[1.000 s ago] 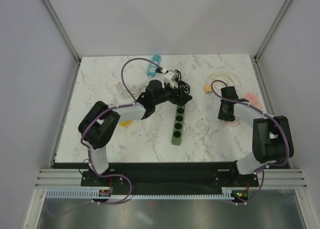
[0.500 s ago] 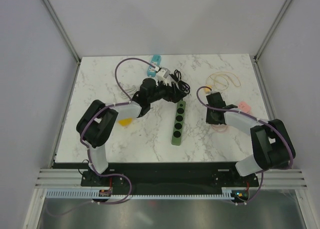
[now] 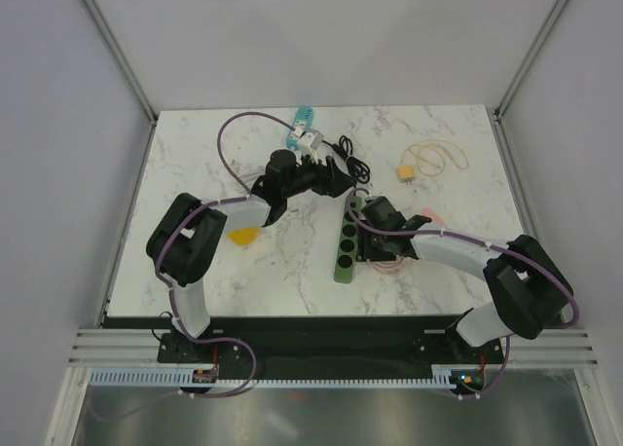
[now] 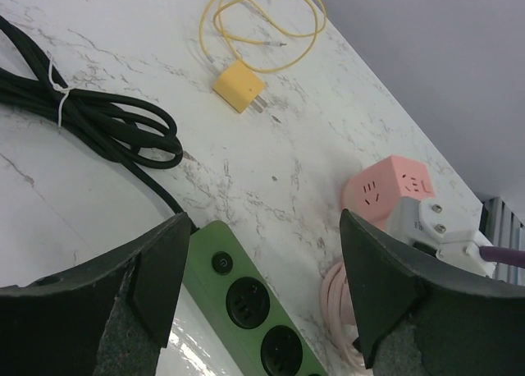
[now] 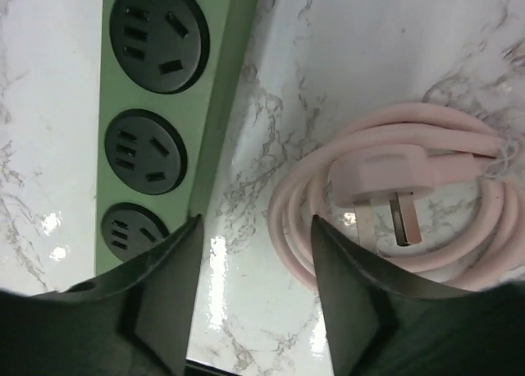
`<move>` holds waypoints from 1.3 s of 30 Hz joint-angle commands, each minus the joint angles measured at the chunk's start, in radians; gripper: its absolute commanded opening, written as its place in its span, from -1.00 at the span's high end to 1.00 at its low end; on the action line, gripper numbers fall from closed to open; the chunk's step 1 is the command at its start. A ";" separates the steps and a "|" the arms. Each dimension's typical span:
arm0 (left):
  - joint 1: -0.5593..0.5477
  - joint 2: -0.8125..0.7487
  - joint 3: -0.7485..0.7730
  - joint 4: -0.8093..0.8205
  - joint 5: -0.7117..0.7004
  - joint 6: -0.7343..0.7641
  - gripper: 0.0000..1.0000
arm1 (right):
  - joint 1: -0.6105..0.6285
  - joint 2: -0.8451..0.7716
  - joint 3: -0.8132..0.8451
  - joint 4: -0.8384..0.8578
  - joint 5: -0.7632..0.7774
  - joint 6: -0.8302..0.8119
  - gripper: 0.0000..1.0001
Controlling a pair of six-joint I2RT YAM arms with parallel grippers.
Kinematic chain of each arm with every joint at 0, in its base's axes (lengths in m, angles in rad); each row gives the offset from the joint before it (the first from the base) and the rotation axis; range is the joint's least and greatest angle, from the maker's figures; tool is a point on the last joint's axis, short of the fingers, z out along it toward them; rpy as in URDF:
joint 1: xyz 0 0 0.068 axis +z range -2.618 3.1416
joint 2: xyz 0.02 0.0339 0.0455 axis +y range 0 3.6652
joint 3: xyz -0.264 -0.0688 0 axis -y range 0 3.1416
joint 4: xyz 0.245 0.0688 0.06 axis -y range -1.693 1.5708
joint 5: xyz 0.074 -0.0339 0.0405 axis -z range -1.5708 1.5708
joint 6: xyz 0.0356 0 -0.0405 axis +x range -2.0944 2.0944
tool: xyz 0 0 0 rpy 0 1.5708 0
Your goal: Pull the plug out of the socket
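While both arms' fingers (image 4: 82,310) gape, green strip (image 5: 156,97) lies beside pink plug (image 5: 385,183).

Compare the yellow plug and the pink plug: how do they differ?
The yellow plug is a square block on thin wire, loosely looped; the pink plug is rounded, ringed by its thick coiled cord. The pink plug lies beside the green power strip; the yellow plug lies farther off. Both lie unplugged.
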 commanded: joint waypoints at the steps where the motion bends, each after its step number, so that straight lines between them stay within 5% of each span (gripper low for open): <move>1: 0.003 -0.019 0.013 0.054 0.060 -0.023 -0.59 | -0.004 -0.048 0.058 -0.059 0.047 0.018 -0.31; 2: 0.003 -0.014 0.018 0.054 0.069 -0.025 -0.58 | -0.002 -0.063 0.084 -0.109 0.107 0.012 -0.58; 6: 0.003 0.004 0.039 0.054 0.117 -0.034 -0.59 | -0.013 -0.158 0.163 -0.272 0.303 0.001 -0.92; 16: -0.069 0.037 0.108 0.023 0.143 0.001 -0.63 | -0.274 -0.436 0.158 -0.410 0.460 0.005 -0.94; 26: -0.290 0.081 0.240 -0.149 -0.009 0.223 -0.63 | -0.550 -0.543 0.055 -0.373 0.407 0.047 -0.43; 31: -0.422 0.156 0.360 -0.271 -0.234 0.367 -0.71 | -0.653 -0.533 -0.014 -0.315 0.327 0.047 -0.14; 39: -0.519 0.259 0.493 -0.359 -0.457 0.449 -0.93 | -0.817 -0.542 -0.081 -0.260 0.193 0.002 -0.13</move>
